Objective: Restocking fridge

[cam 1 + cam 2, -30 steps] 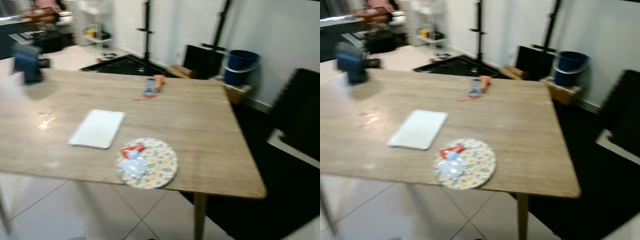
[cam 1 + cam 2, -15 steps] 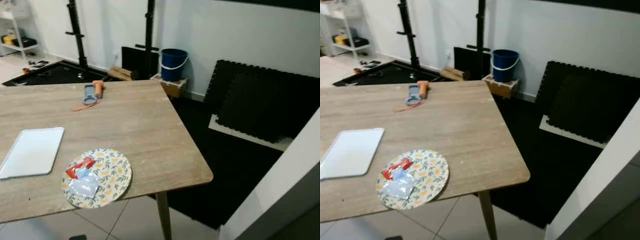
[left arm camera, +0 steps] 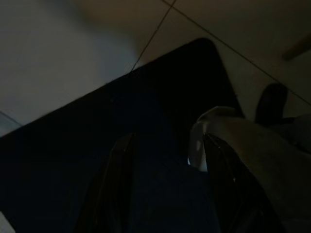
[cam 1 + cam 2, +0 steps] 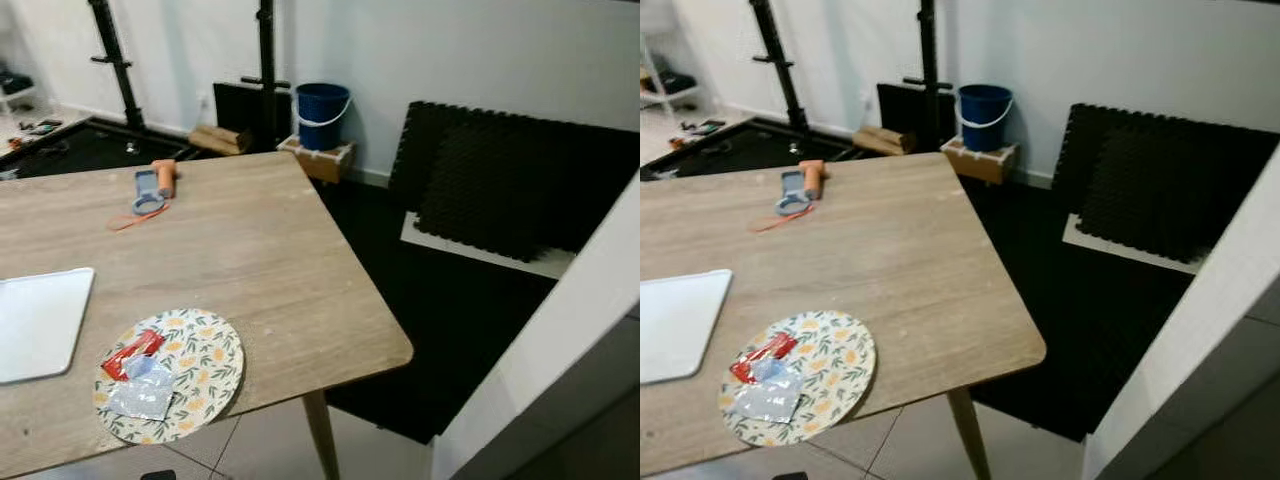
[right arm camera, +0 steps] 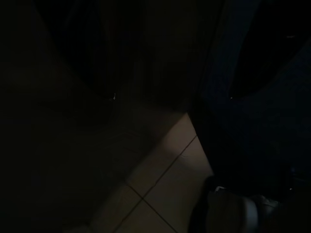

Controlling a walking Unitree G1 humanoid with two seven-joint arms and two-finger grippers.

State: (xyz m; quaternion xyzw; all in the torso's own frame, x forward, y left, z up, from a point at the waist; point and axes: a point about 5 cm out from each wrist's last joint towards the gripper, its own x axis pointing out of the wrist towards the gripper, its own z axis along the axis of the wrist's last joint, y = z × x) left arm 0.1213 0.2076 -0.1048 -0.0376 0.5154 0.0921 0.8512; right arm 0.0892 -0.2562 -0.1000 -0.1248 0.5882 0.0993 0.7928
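Down low, the left gripper [image 3: 166,135] hangs with its two black fingers [image 3: 115,179] spread apart and nothing between them. Beyond the tips lies a dark mat [image 3: 160,92], and past its edge pale floor tiles [image 3: 233,29]. Whether the right gripper is open or closed I cannot tell: its wrist view is almost black, with a wedge of tiled floor [image 5: 165,179] the one thing clear in it. How far either gripper hangs from the table [image 4: 260,240] cannot be told. On that wooden table, near its front edge, sits a floral plate [image 4: 205,365] carrying a red packet [image 4: 130,352] and, touching it, a clear packet [image 4: 142,392]. A white tray [image 4: 35,320] lies just beside the plate on the robot's left. Near the far edge rests an orange-handled tool [image 4: 152,185] with a thin orange cord. Past the table a blue bucket [image 4: 322,102] stands on a small wooden box [image 4: 318,160] by the white wall, and black foam mats [image 4: 520,180] lean against that wall to the right.
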